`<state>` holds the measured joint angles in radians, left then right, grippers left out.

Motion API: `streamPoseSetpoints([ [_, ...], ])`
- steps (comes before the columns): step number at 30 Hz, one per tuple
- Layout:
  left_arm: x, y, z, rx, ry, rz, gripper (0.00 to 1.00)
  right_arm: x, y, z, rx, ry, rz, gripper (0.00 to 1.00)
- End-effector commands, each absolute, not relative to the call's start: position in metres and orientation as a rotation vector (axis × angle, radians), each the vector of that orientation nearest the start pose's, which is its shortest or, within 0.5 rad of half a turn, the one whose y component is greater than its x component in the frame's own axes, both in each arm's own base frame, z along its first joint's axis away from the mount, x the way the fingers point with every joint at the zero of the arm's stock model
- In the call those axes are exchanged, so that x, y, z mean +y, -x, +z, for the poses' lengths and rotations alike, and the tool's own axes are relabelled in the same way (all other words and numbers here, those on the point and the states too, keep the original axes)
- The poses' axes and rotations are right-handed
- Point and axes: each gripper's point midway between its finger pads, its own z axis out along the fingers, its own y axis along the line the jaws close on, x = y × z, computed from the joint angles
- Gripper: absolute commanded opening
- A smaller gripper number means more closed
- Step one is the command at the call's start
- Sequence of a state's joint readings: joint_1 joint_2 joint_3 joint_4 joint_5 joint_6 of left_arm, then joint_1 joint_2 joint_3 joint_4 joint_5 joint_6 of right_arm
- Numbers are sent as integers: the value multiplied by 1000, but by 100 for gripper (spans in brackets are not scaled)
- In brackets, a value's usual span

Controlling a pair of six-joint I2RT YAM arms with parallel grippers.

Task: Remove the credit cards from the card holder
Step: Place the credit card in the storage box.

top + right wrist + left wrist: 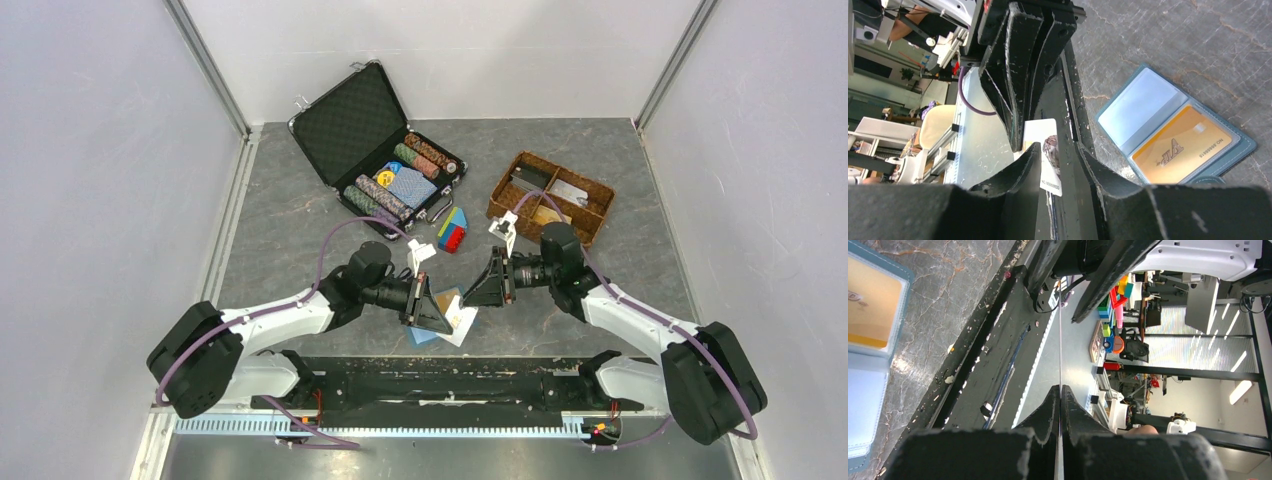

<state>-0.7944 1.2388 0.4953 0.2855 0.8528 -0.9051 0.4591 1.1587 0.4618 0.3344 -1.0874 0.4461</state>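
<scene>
The card holder [428,336] lies open on the table [290,230] near its front edge, between the two arms, and one credit card [1183,145] sits in one of its pockets. Just above it the left gripper [450,314] and the right gripper [470,298] meet tip to tip, and a second credit card [1048,145] stands, as it seems, between the fingers of both. Behind them lies a block toy [452,232]. Further back on the left is the chip case [350,125] with chips [425,155] in it, and on the right is the tray [505,185].

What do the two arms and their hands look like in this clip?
The left arm and right arm have white shells, black joint housings and purple cables. The left hand and right hand are black, with two tapered, scuffed fingers.
</scene>
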Motion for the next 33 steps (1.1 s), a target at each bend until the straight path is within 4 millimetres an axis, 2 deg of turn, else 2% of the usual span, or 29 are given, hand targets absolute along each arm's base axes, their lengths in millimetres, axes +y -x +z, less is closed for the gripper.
streamPoseSetpoints([
  [1, -322, -92, 163, 2277, -673, -1839, 2, 263, -158, 165, 1855, 894, 1604, 33],
  [5, -322, -93, 162, 2277, -674, -1839, 2, 266, -152, 166, 1836, 928, 1619, 28],
  [7, -322, -93, 162, 2279, -669, -1837, 2, 267, -151, 168, 1826, 933, 1622, 18],
  [8, -322, -94, 162, 2282, -665, -1837, 3, 267, -150, 170, 1817, 934, 1625, 10],
  [10, -323, -95, 161, 2293, -648, -1829, 8, 267, -150, 174, 1796, 932, 1629, 0],
  [13, -323, -99, 159, 2309, -620, -1796, 17, 267, -147, 182, 1758, 912, 1652, 0],
  [15, -322, -104, 156, 2326, -607, -1756, 30, 267, -145, 188, 1736, 895, 1672, 0],
  [18, -317, -113, 155, 2353, -595, -1667, 54, 266, -151, 190, 1741, 861, 1651, 0],
  [20, -313, -122, 155, 2367, -588, -1580, 79, 263, -158, 189, 1760, 833, 1626, 0],
  [21, -309, -124, 154, 2384, -592, -1533, 97, 262, -163, 189, 1772, 816, 1613, 0],
  [22, -306, -125, 154, 2396, -606, -1499, 100, 260, -167, 188, 1785, 793, 1597, 0],
  [26, -297, -128, 162, 2408, -658, -1388, 100, 255, -183, 190, 1806, 731, 1551, 0],
  [33, -267, -148, 170, 2405, -590, -1088, 100, 233, -227, 193, 1881, 548, 1399, 0],
])
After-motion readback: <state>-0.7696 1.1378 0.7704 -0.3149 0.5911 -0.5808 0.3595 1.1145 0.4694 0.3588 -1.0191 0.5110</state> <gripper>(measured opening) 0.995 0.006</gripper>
